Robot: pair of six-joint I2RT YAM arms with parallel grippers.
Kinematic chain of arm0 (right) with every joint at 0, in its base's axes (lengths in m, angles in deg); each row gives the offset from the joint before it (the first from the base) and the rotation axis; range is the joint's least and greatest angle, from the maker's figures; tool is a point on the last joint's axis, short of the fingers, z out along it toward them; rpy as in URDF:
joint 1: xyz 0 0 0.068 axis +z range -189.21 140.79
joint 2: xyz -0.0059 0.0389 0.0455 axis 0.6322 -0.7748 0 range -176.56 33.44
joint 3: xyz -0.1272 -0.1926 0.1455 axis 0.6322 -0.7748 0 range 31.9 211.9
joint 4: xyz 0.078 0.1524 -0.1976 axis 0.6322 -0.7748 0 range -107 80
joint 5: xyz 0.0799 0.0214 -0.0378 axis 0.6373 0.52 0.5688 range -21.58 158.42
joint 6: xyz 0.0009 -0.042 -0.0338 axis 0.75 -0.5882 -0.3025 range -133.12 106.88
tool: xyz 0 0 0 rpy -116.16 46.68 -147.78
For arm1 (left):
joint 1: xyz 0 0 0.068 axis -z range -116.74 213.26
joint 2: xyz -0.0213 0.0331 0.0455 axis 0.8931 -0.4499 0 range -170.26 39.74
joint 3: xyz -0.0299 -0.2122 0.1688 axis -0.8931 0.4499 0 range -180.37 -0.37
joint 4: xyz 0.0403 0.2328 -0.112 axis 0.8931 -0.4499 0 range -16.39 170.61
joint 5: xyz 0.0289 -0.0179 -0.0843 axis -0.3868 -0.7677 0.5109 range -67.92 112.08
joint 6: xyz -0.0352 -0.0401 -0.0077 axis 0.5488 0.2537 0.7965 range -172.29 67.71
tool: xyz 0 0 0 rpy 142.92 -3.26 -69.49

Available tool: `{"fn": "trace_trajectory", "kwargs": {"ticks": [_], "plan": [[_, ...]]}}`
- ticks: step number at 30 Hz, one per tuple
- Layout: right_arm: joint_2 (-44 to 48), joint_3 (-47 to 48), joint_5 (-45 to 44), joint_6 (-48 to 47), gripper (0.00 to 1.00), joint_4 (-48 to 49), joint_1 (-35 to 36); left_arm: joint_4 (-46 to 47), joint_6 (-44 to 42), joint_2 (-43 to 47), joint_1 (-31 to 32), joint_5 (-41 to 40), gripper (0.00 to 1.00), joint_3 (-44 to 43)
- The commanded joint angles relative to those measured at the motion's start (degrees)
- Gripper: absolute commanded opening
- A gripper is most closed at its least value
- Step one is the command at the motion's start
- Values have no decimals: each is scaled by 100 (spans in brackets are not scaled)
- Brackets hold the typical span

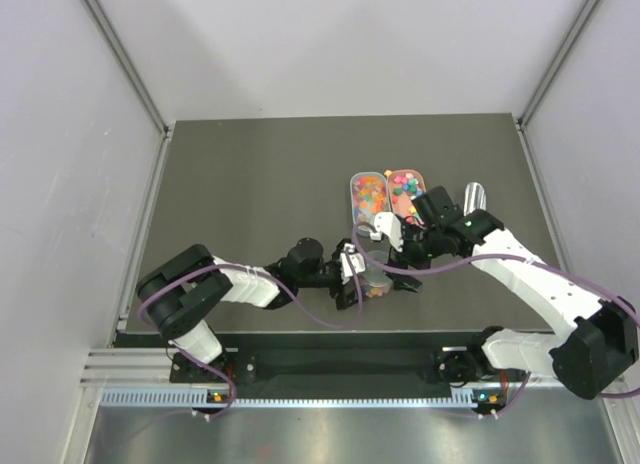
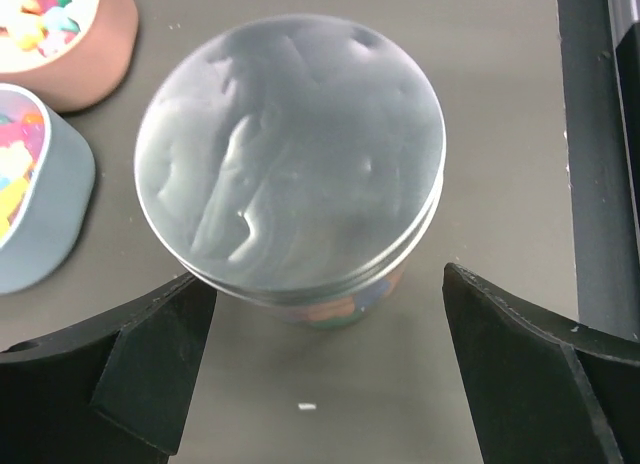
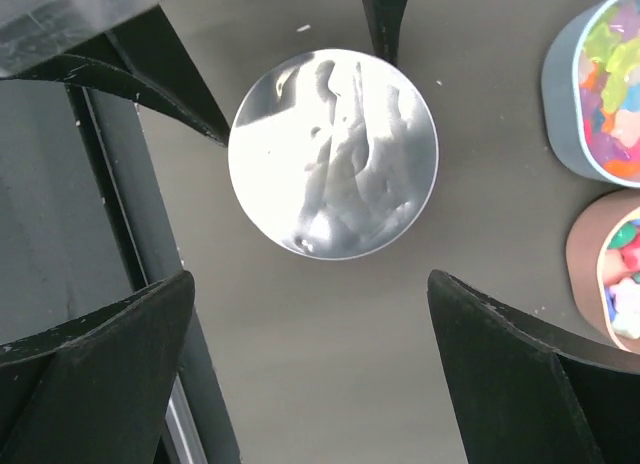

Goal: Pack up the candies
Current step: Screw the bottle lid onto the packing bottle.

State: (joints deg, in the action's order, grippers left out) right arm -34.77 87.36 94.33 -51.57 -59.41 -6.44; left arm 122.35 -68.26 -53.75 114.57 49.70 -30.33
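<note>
The candies fill two small trays, a blue-grey one (image 1: 354, 196) and a pink-brown one (image 1: 419, 176), at mid table. More candies (image 2: 340, 307) show through the wall of a clear round cup (image 1: 377, 282), which has its lid (image 2: 290, 164) on. My left gripper (image 2: 320, 374) is open, its fingers (image 2: 150, 364) either side of the cup's near wall and apart from it. Above the lidded cup (image 3: 333, 154) hangs my right gripper (image 3: 310, 374), open and empty.
A shiny scoop (image 1: 474, 197) lies right of the trays. Both trays sit just left of the cup in the left wrist view: the pink tray (image 2: 90, 64) and the blue-grey tray (image 2: 60, 224). The table's front rail (image 2: 600, 184) runs close by.
</note>
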Motion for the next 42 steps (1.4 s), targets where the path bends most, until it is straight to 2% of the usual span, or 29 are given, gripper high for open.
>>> {"fn": "trace_trajectory", "kwargs": {"ticks": [1, 10, 14, 20, 26, 33, 42], "plan": [[255, -114, 292, -214, 100, -165, -192, 292, 94, -72, 37, 200, 99, -318], [361, -966, -33, -1172, 100, -377, -324, 361, 173, -319, 28, 148, 99, -494], [255, -1116, 115, -1366, 97, -237, -456, 362, 147, -345, 28, 104, 99, -467], [-430, -915, 651, -1647, 90, -306, -474, 353, 173, -415, 37, 33, 99, -459], [-913, -792, 1021, -1779, 88, -288, -474, 607, 331, -494, 37, -134, 99, -362], [-1081, -467, 1495, -1568, 88, -254, -474, 792, 436, -547, 37, -265, 99, -406], [-1134, -387, 1610, -1516, 89, -262, -474, 845, 516, -635, 55, -134, 99, -415]]}}
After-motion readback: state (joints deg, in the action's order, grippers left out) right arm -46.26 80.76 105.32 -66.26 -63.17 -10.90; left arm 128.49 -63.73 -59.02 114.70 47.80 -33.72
